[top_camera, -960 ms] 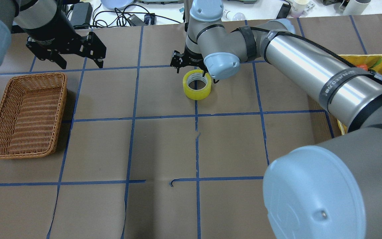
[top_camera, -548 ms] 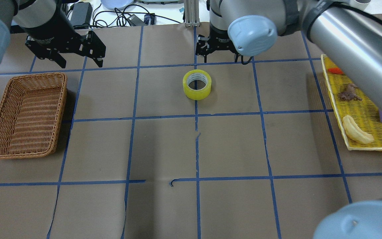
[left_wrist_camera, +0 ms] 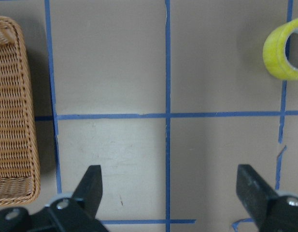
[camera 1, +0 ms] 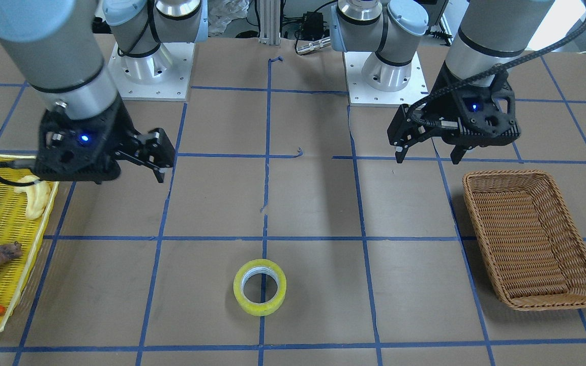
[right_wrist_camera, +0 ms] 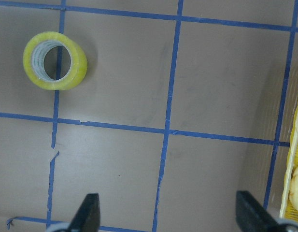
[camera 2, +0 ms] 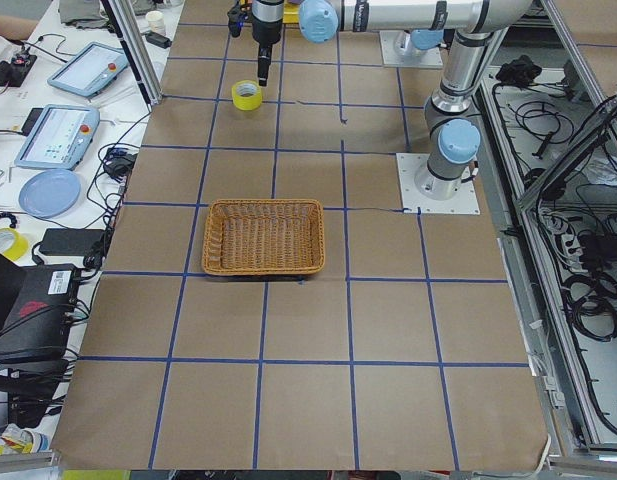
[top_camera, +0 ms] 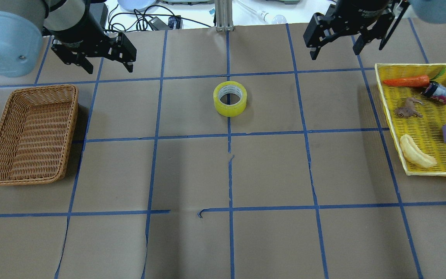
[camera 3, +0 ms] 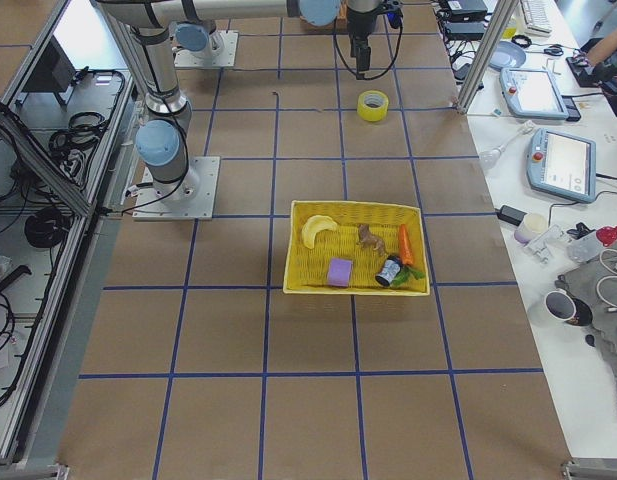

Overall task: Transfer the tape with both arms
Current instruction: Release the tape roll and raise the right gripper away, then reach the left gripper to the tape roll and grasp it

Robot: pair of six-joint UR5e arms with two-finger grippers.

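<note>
Spanning the overhead view, the tabletop (top_camera: 269, 174) carries a basket (top_camera: 29, 131) at mid-left & a tray (top_camera: 428, 128) w/ toys at the right edge. Left claw (top_camera: 110, 64) hangs upper left, fingers spread wide, nothing btwn them. Right claw (top_camera: 334, 50) hangs upper right, likewise spread & empty. Tape (top_camera: 230, 99) lies flat, hole up, at upper centre on the middle blue line, btwn the two claws & well apart from both.

Handling, as a judgement: prob. light, stiff as a ring thanks to the core, not fragile. Outer film looks glossy, so likely slick; pinching across the full outside risks it squirting out. Better hold: one finger down the hole, one outside, clamping the wall on one side. That leaves the opposite wall free for the 2nd claw at hand-over.
</note>
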